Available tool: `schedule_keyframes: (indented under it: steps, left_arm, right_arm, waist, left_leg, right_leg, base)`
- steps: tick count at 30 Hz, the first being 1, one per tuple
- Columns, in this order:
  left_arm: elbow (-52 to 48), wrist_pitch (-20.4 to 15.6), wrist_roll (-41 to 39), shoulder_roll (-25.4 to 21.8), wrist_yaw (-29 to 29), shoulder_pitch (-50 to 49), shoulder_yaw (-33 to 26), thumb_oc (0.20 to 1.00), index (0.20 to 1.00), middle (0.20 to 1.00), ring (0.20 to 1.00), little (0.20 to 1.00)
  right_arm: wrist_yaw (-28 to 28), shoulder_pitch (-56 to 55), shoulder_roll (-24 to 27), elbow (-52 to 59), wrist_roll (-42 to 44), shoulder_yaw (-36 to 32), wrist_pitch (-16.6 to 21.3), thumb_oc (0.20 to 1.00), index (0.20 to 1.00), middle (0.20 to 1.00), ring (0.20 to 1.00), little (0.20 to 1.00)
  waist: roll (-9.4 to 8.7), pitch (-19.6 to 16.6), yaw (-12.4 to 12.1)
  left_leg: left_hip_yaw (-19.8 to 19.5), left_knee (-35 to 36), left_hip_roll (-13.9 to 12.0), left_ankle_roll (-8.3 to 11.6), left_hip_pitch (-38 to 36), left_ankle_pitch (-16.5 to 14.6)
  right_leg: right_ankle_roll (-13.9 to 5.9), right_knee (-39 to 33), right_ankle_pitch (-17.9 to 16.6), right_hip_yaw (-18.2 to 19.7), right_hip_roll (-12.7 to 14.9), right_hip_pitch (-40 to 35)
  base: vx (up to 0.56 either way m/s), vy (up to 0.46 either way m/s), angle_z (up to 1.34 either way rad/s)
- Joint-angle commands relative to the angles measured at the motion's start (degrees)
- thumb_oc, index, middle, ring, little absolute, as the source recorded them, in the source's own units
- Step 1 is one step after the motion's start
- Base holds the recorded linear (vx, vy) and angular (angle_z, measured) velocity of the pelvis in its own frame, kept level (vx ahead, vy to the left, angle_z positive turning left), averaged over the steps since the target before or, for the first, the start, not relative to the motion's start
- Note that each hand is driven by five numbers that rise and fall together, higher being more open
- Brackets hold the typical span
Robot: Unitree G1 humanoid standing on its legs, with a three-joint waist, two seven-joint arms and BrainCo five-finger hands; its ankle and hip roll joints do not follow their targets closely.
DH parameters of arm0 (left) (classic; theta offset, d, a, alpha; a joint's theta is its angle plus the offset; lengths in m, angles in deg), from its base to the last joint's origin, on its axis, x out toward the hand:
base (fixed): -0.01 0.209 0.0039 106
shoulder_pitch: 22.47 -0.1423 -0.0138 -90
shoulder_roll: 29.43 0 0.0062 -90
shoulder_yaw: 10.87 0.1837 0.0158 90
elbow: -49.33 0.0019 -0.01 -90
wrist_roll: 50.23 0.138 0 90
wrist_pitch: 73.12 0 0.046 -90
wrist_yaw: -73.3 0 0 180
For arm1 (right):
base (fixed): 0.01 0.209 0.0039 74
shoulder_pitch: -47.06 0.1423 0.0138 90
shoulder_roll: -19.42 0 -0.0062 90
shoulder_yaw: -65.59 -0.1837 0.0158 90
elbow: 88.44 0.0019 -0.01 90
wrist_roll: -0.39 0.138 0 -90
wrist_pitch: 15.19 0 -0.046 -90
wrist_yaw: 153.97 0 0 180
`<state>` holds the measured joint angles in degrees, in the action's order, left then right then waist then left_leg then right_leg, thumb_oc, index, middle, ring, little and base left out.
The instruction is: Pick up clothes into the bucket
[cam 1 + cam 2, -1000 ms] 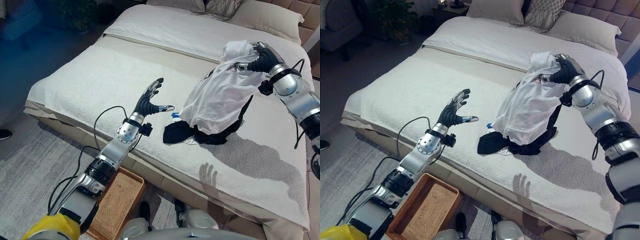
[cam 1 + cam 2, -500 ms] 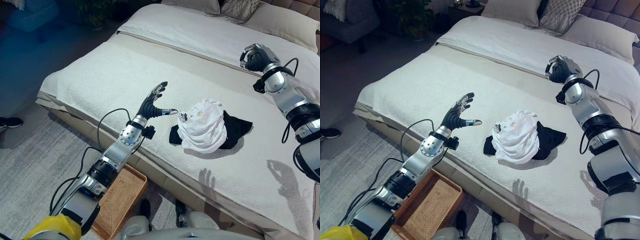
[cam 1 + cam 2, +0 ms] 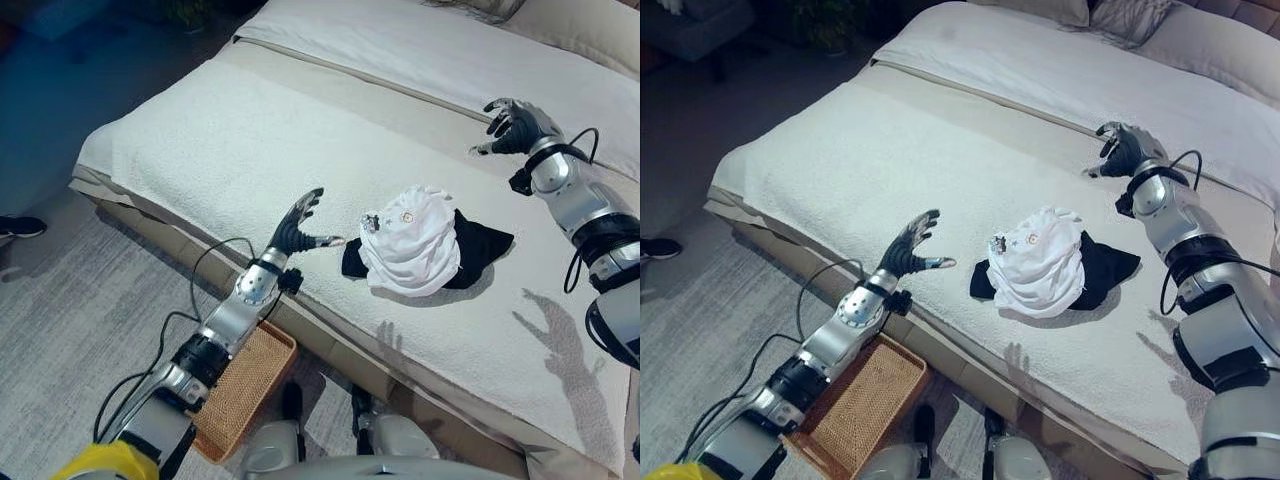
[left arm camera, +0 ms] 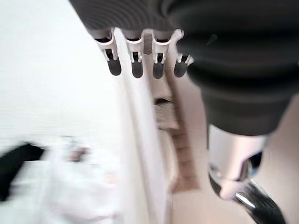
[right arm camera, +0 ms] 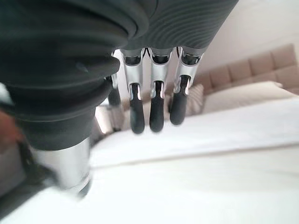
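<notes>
Bed [image 3: 250,140] carries heaped clothes [image 3: 412,250]; both robot hands open.

A white-covered bed [image 3: 250,130] is occupying most of the view; a person's dark shoe [image 3: 18,226] is resting on grey carpet [image 3: 60,300].

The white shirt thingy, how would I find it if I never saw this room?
Look at the big bed with the pale cover. Near its front edge, between the left hand and the right hand, lies a small heap of clothes. The white shirt is the crumpled pale bundle on top; the black garment spreads out flat beneath it.
</notes>
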<state>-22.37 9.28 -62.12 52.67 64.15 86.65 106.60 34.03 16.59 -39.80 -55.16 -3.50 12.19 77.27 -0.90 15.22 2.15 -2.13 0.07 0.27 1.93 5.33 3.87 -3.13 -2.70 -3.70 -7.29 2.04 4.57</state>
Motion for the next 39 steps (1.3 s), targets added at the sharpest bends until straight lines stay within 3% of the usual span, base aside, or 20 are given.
schedule_keyframes:
  steps: [1,10,13,23,24,25,26,27,39]
  left_arm:
    - [0.83,-0.22,4.15,0.27,-0.83,-5.94,-3.26,1.0,1.0,1.0,1.0,1.0]
    - [6.78,0.16,5.93,1.5,-2.55,-12.3,-4.18,1.0,1.0,1.0,1.0,1.0]
    - [11.15,0.42,6.08,2.75,-4.16,-12.79,-3.72,1.0,1.0,1.0,1.0,1.0]
    - [30.26,1.61,8.32,7.24,-8.43,-9.66,-1.41,1.0,1.0,1.0,1.0,1.0]
    - [31.85,1.57,7.51,7.72,-8.06,-9.22,-1.66,1.0,1.0,1.0,1.0,1.0]
    - [31.86,1.56,7.52,7.74,-8.06,-9.2,-1.67,1.0,1.0,1.0,1.0,1.0]
    - [33.06,1.39,6.47,8.02,-7.73,-8.85,-1.99,1.0,1.0,1.0,1.0,1.0]
    - [33.24,1.32,5.53,8.33,-7.47,-8.57,-2.16,1.0,1.0,1.0,1.0,1.0]
    - [29.59,0.36,2.37,8.5,-8.03,-6.51,-3.0,1.0,1.0,1.0,1.0,1.0]
  right_arm:
    - [2.76,2.75,-0.66,-2.16,-2.94,-1.48,-0.55,1.0,1.0,1.0,1.0,1.0]
    - [7.15,2.48,-4.26,-9.28,-6.2,-4.28,-1.76,1.0,1.0,1.0,1.0,1.0]
    - [9.38,3.23,-5.32,-12.38,-6.08,-5.29,-2.1,1.0,1.0,1.0,1.0,1.0]
    - [12.68,7.92,-6.42,-15.56,-7.48,-3.79,-2.34,1.0,1.0,1.0,1.0,1.0]
    - [9.36,8.47,-6.06,-17.98,-9.84,-1.08,-2.94,0.743,0.743,0.743,0.743,0.743]
    - [9.35,8.52,-6.06,-18.0,-9.83,-1.05,-2.92,0.564,0.564,0.564,0.564,0.564]
    - [6.22,11.19,-6.45,-21.35,-11.99,1.42,-4.21,0.442,0.442,0.442,0.442,0.442]
    - [5.15,12.06,-6.31,-22.68,-12.64,2.08,-4.6,0.2,0.2,0.2,0.2,0.2]
    - [7.75,16.39,-2.2,-20.61,-12.07,2.87,-4.8,0.2,0.2,0.2,0.2,0.2]
  waist:
    - [-2.12,1.76,-2.22]
    - [0.45,5.34,-3.99]
    - [1.48,8.02,-4.68]
    - [1.98,12.95,-5.45]
    - [1.9,13.41,-5.7]
    - [1.91,13.42,-5.67]
    - [1.83,13.6,-5.89]
    - [1.8,13.64,-5.97]
    - [1.26,13.68,-5.42]
  left_leg:
    - [-2.19,-7.5,0.21,1.79,5.32,-3.56]
    - [-4.41,-9.69,1.37,1.18,10.04,-3.48]
    - [-5.15,-11.29,1.82,0.92,12.83,-3.43]
    - [-5.81,-16.14,2.81,0.3,18.32,-4.63]
    - [-6.11,-16.58,2.94,0.37,18.72,-4.7]
    - [-6.12,-16.59,2.94,0.37,18.73,-4.7]
    - [-6.49,-16.54,2.95,0.49,18.78,-4.66]
    - [-6.76,-16.68,3.06,0.52,18.8,-4.74]
    - [-5.96,-21.24,4.03,-0.01,19.68,-7.18]
  right_leg:
    - [-3.28,10.56,4.94,-0.34,5.62,4.19]
    - [-2.78,15.08,6.55,-0.86,6.97,9.07]
    - [-2.57,17.69,7.17,-1.07,7.67,11.7]
    - [-2.09,23.54,8.79,-0.15,8.55,17.54]
    - [-2.04,23.9,8.91,-0.3,8.69,17.88]
    - [-2.04,23.91,8.92,-0.31,8.69,17.88]
    - [-1.9,24.06,9.1,-0.34,8.73,17.94]
    - [-1.84,24.27,9.2,-0.39,8.89,17.97]
    - [-1.21,27.61,10.33,1.81,9.99,18.92]
  base:
    - [0.01,-0.01,0.11]
    - [0.0,0.008,0.18]
    - [-0.02,0.01,0.16]
    - [-0.02,-0.003,0.08]
    - [0.0,-0.018,0.05]
    - [0.0,-0.048,0.05]
    - [0.0,-0.04,0.07]
    - [0.0,-0.04,0.08]
    - [-0.01,0.003,0.05]
